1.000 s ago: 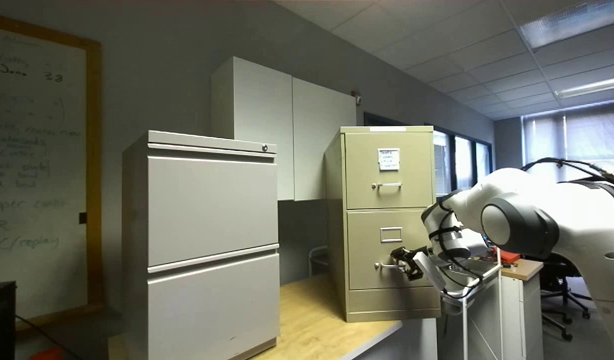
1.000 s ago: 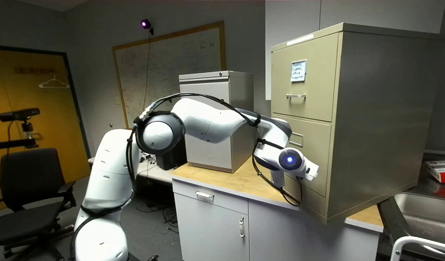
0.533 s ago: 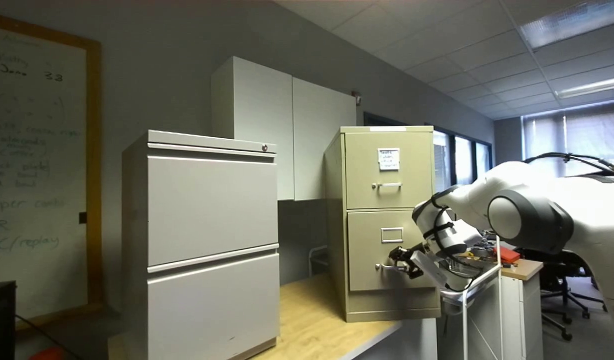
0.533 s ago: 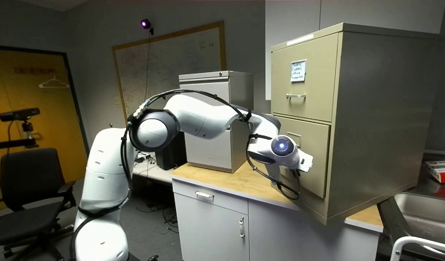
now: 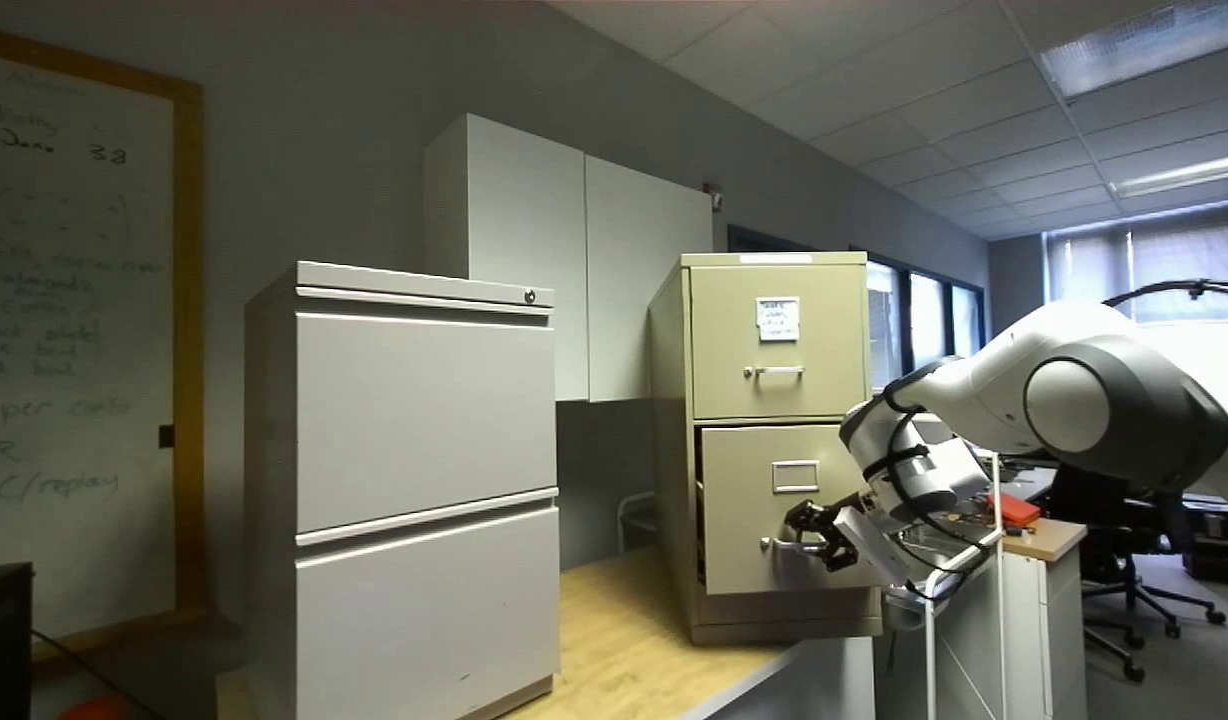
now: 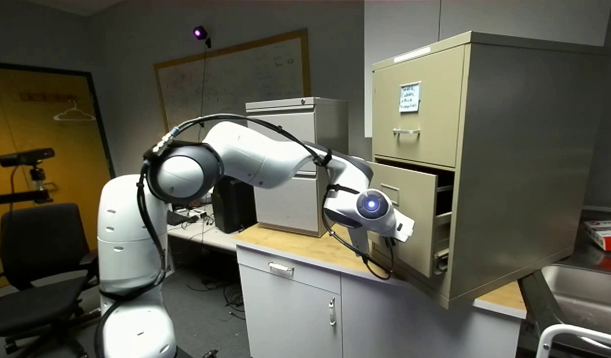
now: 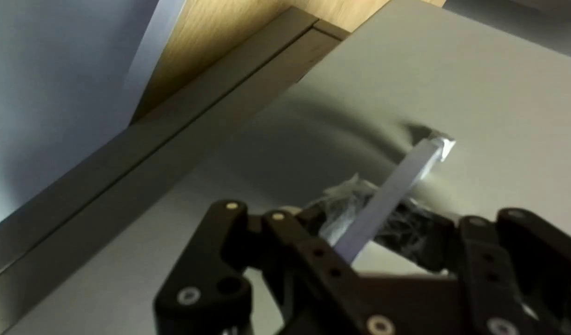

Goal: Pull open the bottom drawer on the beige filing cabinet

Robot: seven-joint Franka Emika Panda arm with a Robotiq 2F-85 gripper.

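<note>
Fingers (image 7: 434, 239) are clamped on the drawer handle (image 7: 388, 199). Bottom drawer (image 6: 419, 199), plain beige metal, fitted with label frame (image 5: 795, 476), is seen partway out of the beige filing cabinet (image 6: 509, 169), below the paper-labelled upper drawer (image 6: 435, 117); side rail (image 6: 442, 218) exposed, contents hidden. Cabinet set on wood-toned tabletop (image 5: 624, 635).

Bottom drawer (image 6: 419, 204) stands partly out of the beige filing cabinet (image 6: 519, 159)
Just beyond the claw (image 7: 376, 217) is the drawer's beige front, silvery handle (image 7: 390, 197) in the claw's grip; the tall cabinet stands upright, rising above the claw.
</note>
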